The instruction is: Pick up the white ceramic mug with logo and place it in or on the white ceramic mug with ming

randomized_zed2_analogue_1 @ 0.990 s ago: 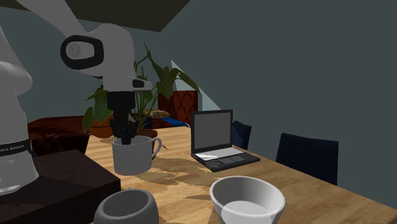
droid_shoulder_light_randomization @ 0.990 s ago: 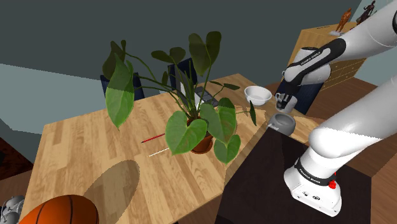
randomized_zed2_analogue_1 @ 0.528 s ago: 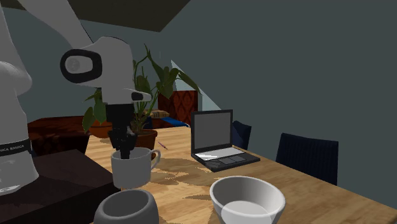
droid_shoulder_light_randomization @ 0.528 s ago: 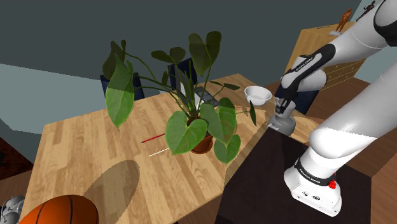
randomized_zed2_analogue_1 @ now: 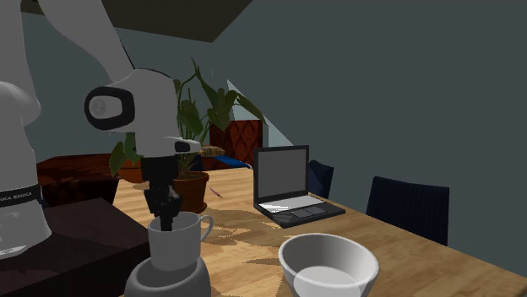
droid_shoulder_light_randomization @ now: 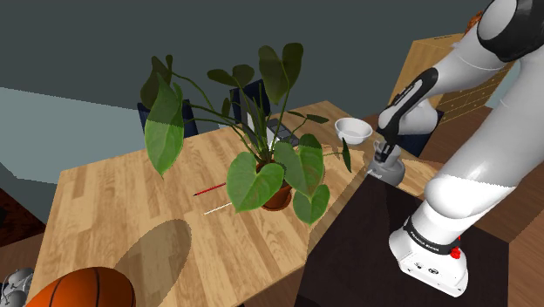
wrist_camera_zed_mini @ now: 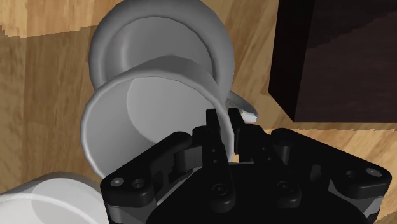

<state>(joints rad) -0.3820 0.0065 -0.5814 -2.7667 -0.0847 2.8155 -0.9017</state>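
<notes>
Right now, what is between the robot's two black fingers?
The rim wall of the plain white handled mug, clasped by the black gripper, one finger inside the mug and one outside. The wrist view shows it.

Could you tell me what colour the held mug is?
The mug is plain white; the second exterior view shows it best.

Gripper (wrist_camera_zed_mini: 224,126) tight on rim of pale mug (wrist_camera_zed_mini: 145,109), over grey mug (wrist_camera_zed_mini: 162,30)

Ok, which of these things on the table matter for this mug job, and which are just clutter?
Job: tool, shut on the pale mug; grey round mug below it.
Clutter: white bowl, laptop, potted plant, basketball, red stick.
</notes>
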